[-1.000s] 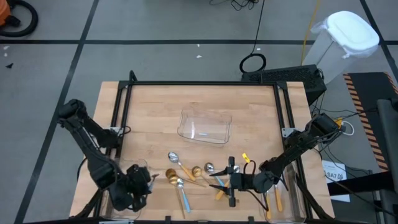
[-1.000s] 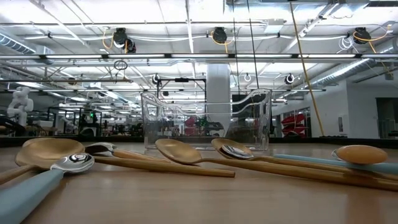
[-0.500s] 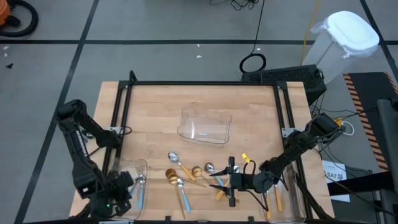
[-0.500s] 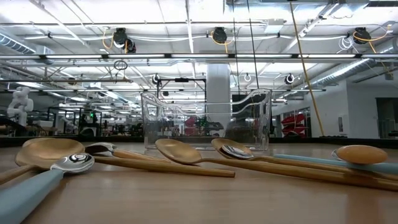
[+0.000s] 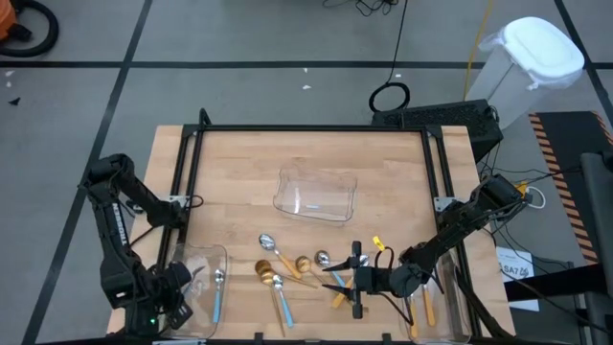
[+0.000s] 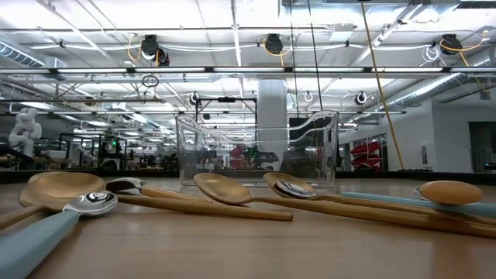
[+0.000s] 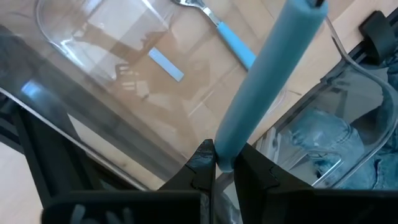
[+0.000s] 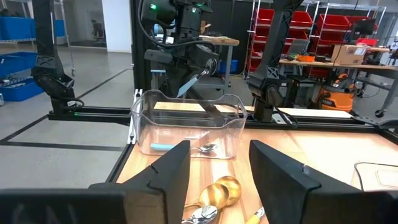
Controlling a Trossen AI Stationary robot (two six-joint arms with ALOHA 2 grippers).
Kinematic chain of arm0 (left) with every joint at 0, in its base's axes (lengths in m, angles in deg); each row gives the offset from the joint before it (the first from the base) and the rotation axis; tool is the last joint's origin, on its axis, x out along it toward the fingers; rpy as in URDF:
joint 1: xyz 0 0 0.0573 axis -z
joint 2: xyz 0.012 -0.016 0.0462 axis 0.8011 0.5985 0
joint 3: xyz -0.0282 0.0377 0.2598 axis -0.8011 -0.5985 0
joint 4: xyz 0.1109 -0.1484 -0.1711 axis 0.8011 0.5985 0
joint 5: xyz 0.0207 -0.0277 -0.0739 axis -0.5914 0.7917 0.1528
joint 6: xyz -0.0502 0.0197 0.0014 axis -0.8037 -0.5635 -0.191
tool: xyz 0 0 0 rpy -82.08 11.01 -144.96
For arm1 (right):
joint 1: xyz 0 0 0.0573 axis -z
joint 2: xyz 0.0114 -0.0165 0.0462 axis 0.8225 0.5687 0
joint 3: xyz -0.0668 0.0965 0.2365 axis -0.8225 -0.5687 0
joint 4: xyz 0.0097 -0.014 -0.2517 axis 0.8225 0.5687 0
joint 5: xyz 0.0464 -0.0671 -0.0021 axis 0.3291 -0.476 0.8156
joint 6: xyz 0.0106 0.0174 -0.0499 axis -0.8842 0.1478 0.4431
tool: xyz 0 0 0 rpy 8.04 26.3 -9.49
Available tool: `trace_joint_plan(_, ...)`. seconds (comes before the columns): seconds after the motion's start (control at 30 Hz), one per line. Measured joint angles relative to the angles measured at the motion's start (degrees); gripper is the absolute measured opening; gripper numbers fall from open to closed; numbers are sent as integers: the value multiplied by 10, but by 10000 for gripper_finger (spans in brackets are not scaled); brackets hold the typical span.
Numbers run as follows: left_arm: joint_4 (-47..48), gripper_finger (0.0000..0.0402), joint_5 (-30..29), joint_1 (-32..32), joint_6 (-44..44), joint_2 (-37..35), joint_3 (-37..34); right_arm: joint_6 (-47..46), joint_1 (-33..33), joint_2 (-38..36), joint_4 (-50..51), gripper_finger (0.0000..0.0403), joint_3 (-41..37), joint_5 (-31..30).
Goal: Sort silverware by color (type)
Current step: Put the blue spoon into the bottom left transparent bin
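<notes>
My left gripper is at the table's near left corner, beside a clear tray. It is shut on a light-blue-handled spoon. Another blue-handled spoon lies flat in that tray. My right gripper stands open and level near the front edge, right of middle, and holds nothing. Loose spoons lie between the arms: gold ones and a blue-handled one. My left gripper pinches the light-blue handle near its end between its two fingertips. The fingers point steeply down, and the handle sticks out sideways from them, across their line. The spoon is lifted clear above the tray's edge; its bowl lies outside the wrist view.
A second clear tray stands mid-table. A third at the near right holds orange-handled spoons. A black frame runs along the table's far and side edges. Bare wood lies at the far half.
My left gripper has swung from over the near-left tray toward the table's left edge, rolling at the wrist, and stays shut on its spoon. The blue-handled spoon in the tray, hidden under the gripper before, now shows.
</notes>
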Motion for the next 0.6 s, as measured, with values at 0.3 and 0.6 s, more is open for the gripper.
trace_joint_plan(0.3,3,35,-5,0,-7,5,0,0,0,0,0,160,0,0)
trace_joint_plan(0.6,3,69,-6,-1,-9,21,0,0,0,0,4,160,0,0)
